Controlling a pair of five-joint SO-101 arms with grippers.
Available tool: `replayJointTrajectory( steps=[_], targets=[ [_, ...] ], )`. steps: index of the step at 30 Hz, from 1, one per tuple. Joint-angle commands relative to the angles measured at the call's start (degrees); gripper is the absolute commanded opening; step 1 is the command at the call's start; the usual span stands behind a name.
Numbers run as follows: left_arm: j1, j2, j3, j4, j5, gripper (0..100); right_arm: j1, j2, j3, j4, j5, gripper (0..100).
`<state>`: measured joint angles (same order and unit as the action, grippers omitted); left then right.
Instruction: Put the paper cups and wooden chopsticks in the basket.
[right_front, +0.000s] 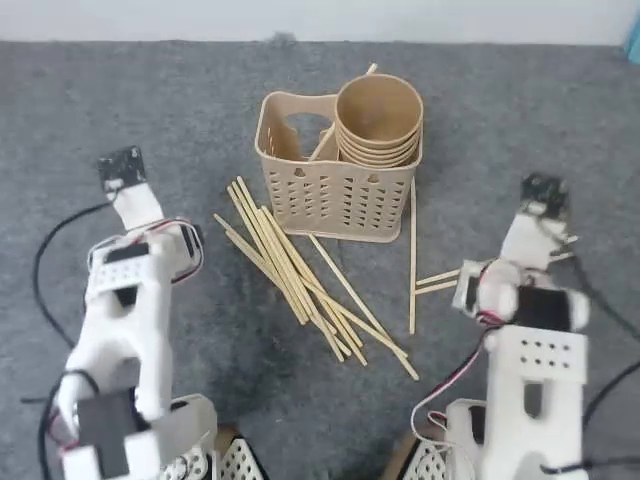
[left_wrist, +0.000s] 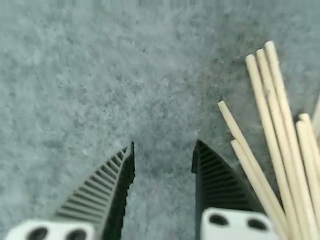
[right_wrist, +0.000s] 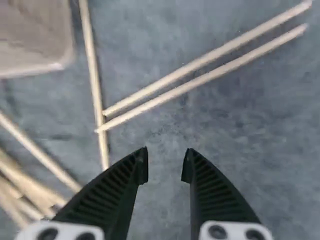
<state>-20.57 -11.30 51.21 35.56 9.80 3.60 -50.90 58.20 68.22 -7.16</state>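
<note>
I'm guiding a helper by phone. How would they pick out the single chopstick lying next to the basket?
Find the tan basket holding the cups. Beside its wall, on the side of the right arm, lies one chopstick, running toward the arms. Unlike the slanted pile and the crosswise pair, it lies singly.

The basket (right_wrist: 30, 35) is blurred and cropped; the chopsticks (left_wrist: 280, 125) run off-frame.

- One beige perforated plastic basket (right_front: 335, 200).
- One nested stack of brown paper cups (right_front: 378, 110); about six rims show.
- Pale wooden chopsticks: a crossed pile (right_front: 290, 265) of roughly ten, too overlapped for an exact count; one single stick (right_front: 412, 260); one pair (right_front: 437, 280); at least one leaning stick (right_front: 322, 145) inside the basket.
- Two white robot arms: the left arm (right_front: 125, 310) and the right arm (right_front: 530, 340).
</note>
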Motion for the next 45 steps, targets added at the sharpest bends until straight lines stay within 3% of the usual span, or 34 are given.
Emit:
replayJointTrajectory(
  steps=[1,7,17,22,27,32,36,45],
  targets=[
    [-0.26,1.49,-4.88,2.11,0.88,19,-0.75,-0.31,11.69,-14.64,1.32,11.8],
    [1.76,1.49,-5.85,3.34,1.05,19,-1.89,-0.31,14.95,-20.09,1.49,12.0],
    [8.44,14.59,-27.74,20.75,15.74,19,-2.59,-0.31,16.09,-20.53,4.57,11.8],
    [8.88,24.53,-38.9,24.97,21.54,18,-2.59,-0.31,16.09,-20.62,4.57,11.8],
    [9.05,32.88,-41.8,24.79,25.76,18,-2.59,-0.31,16.09,-20.62,4.57,11.8],
    [9.05,35.25,-44.79,27.96,26.55,15,-2.59,-0.31,15.91,-20.79,4.57,11.8],
    [9.67,35.25,-44.79,27.52,26.55,0,-2.33,-0.31,16.18,-22.29,4.4,11.8],
    [9.85,34.02,-45.23,29.27,26.46,1,-2.15,-0.22,16.18,-22.29,4.31,11.8]
  ],
)
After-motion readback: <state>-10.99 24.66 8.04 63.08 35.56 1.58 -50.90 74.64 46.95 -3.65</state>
